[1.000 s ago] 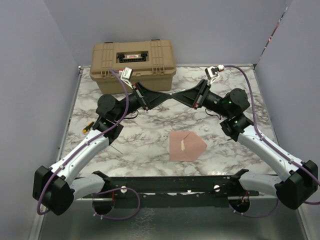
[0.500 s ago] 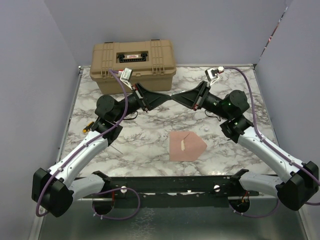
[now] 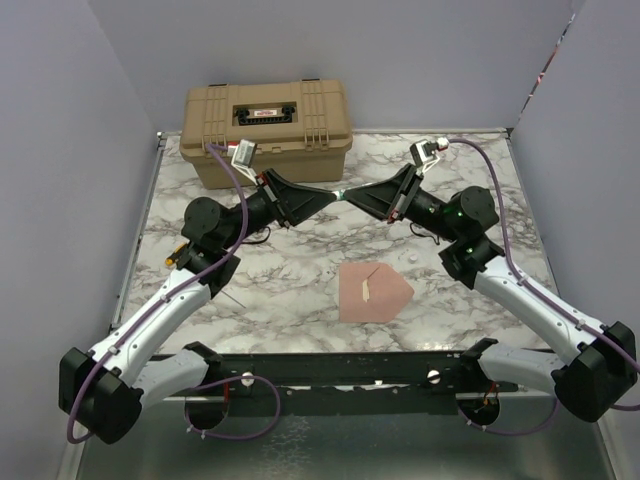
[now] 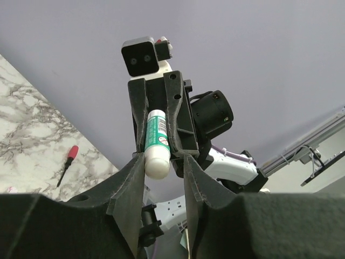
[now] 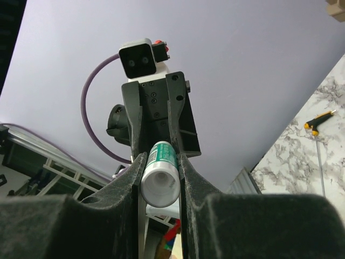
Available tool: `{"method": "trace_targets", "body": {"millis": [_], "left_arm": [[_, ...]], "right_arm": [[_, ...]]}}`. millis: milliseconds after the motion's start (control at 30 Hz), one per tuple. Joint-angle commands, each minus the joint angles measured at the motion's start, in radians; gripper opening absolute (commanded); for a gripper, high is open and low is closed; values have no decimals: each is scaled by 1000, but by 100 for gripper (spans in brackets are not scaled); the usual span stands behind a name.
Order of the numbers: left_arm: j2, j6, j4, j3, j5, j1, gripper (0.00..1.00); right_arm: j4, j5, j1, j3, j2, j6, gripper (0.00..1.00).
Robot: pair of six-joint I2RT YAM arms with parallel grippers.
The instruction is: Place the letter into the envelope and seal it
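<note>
One envelope (image 3: 373, 291), one glue stick (image 4: 157, 143), one tan case (image 3: 266, 130), two screwdrivers (image 4: 67, 163).

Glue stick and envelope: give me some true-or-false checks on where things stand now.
1. Only the right gripper clamps the glue stick. True.
2. The envelope lies flat on the table, with neither gripper touching it. True.
3. The glue stick rests on the envelope. False: it is held in the air, farther back.
4. The toolbox is open. False: its lid is shut.
</note>
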Motion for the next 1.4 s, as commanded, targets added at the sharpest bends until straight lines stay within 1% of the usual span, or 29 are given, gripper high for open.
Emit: {"method": "trace_targets", "body": {"millis": [0, 67, 167, 233, 267, 367, 433, 500, 567, 667, 733, 867, 1033, 1167, 1300, 1367], "left_arm": [[-51, 6, 78, 4, -5, -2, 36], [-51, 7, 78, 2, -3, -1, 42], [-53, 31, 56, -3, -11, -1, 63], [-55, 90, -31, 8, -28, -1, 72], [-60, 140, -134, 15, -46, -1, 77], [-76, 273, -354, 19, -137, -1, 81], [-77, 328, -448, 4, -188, -1, 81], [-60, 357, -494, -17, -215, -1, 81], [-21, 351, -493, -50, -219, -3, 76], [74, 345, -444, -90, -215, -31, 63], [152, 343, -390, -120, -231, -61, 53], [343, 339, -273, -139, -260, -117, 31], [545, 332, -140, -129, -283, -159, 13], [659, 310, -85, -114, -278, -175, 7], [736, 286, -21, -122, -283, -182, 3], [766, 298, 23, -135, -308, -189, 1]], "right_arm": [[-63, 53, -10, 16, 3, -88, 0], [-77, 53, -9, 26, 5, -127, 0], [-170, 83, -10, 59, 1, -207, 0], [-281, 125, -9, 91, -8, -278, 1], [-348, 160, -9, 113, -18, -323, 0], [-649, 344, -9, 192, -33, -464, 0], [-813, 477, -9, 220, -27, -538, 0], [-946, 589, -9, 220, -7, -562, 0], [-1029, 658, -10, 199, 17, -574, 0], [-1095, 696, -9, 144, 55, -559, 0], [-1085, 680, -7, 91, 70, -542, 0], [-1000, 658, 12, -9, 84, -524, 0], [-948, 709, 74, -46, 128, -509, 0], [-954, 800, 162, -45, 186, -487, 0], [-1000, 936, 254, -25, 224, -446, 0], [-989, 956, 280, -25, 237, -457, 0]]}}
